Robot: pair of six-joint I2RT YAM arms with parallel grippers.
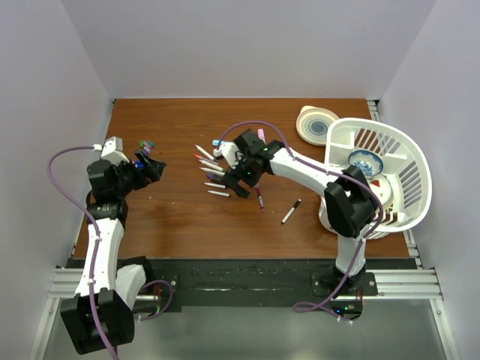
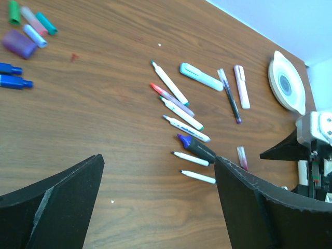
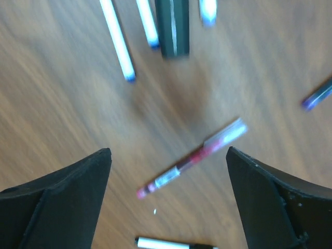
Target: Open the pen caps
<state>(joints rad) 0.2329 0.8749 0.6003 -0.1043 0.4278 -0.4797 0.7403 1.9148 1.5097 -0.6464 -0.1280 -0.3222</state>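
I am looking down past my right gripper, its jaws standing wide apart over the wooden table. A reddish pen is lying slantwise below the gap, blurred. White barrels and a dark marker are lying farther off.

The left arm bends at the left, the left gripper spread wide, empty; the right arm stretches leftward, the right gripper likewise spread, facing down.
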